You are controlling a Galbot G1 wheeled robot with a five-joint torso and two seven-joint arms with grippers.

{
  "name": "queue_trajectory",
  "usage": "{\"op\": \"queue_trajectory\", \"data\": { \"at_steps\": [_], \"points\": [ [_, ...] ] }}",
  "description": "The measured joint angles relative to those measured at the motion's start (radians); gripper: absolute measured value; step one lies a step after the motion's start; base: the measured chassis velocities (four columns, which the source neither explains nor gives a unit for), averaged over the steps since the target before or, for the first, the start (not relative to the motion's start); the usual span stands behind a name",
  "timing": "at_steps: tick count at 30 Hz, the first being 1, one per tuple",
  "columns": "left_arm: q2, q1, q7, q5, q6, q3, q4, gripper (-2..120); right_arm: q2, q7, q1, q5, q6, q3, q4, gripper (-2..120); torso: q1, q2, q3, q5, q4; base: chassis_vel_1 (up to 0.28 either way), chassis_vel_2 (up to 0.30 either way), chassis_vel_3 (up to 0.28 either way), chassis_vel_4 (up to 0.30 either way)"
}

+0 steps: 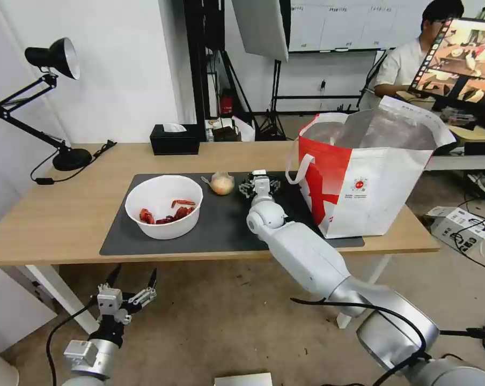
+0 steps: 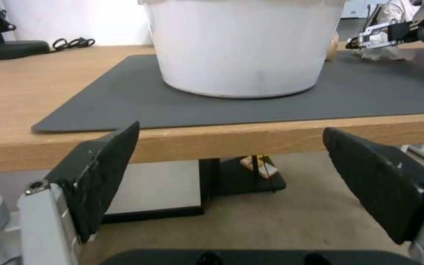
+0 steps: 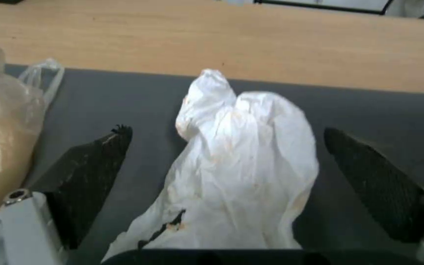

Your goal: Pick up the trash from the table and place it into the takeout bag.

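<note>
**Right end effector spread around the crumpled tissue on the mat**

The right end effector (image 1: 260,185) is seen extended over the far part of the large dark grey rectangular mat (image 1: 226,225) on the long light-wood surface (image 1: 65,214). In the right wrist view its two black fingers (image 3: 94,173) are held wide apart, and the crumpled white tissue (image 3: 241,162) lies on the mat between them; no finger is seen touching it. Just beside the end effector, on its left, the clear-wrapped orange-yellow lump (image 1: 221,183) rests on the mat. The large boxy white-and-red takeout bag with silver foil lining (image 1: 366,177) stands upright and open on the right end of the surface, near the end effector.

The white round bowl of red shell scraps (image 1: 163,206) sits on the left part of the mat, well apart from the right end effector.

The left end effector (image 1: 131,289) is held below the near edge of the surface, in front of the bowl, with its fingers (image 2: 104,173) spread and nothing between them.
</note>
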State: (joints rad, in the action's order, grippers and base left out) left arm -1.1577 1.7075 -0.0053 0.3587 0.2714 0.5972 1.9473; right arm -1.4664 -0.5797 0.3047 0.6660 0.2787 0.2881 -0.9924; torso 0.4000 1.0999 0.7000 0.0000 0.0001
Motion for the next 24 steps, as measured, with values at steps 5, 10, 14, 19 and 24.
{"op": "queue_trajectory", "data": {
  "at_steps": [5,10,14,19,24],
  "points": [
    [0.002,-0.003,0.0,0.003,0.0,-0.004,-0.002,100,-0.004,0.006,0.0,0.007,0.004,-0.001,0.011,98,0.0,0.0,0.0,0.0,0.0,0.0,0.0,0.0,0.0],
    [0.001,-0.003,-0.002,0.034,-0.003,-0.012,0.003,100,-0.005,0.009,0.006,0.017,0.005,-0.005,0.016,80,0.0,0.0,0.0,0.0001,-0.0001,0.0,0.0,0.0,0.0],
    [0.003,-0.003,-0.003,0.037,-0.004,-0.013,0.003,100,0.0,0.01,0.012,0.023,0.005,-0.006,0.011,68,0.0,0.0,0.0,0.0001,0.0001,0.0,0.0,0.0,0.0],
    [0.006,-0.005,-0.003,0.037,-0.005,-0.016,0.004,100,0.009,0.01,0.017,0.028,0.003,-0.006,0.002,51,0.0,0.0,0.0,0.0002,0.0001,0.0,0.0,0.0,0.0],
    [0.006,-0.005,-0.003,0.037,-0.005,-0.021,0.007,100,0.017,0.042,0.026,0.026,-0.038,-0.005,-0.007,29,0.0,0.0,0.0,0.0001,-0.0003,0.0,0.0,0.0,0.0]
  ]
}}
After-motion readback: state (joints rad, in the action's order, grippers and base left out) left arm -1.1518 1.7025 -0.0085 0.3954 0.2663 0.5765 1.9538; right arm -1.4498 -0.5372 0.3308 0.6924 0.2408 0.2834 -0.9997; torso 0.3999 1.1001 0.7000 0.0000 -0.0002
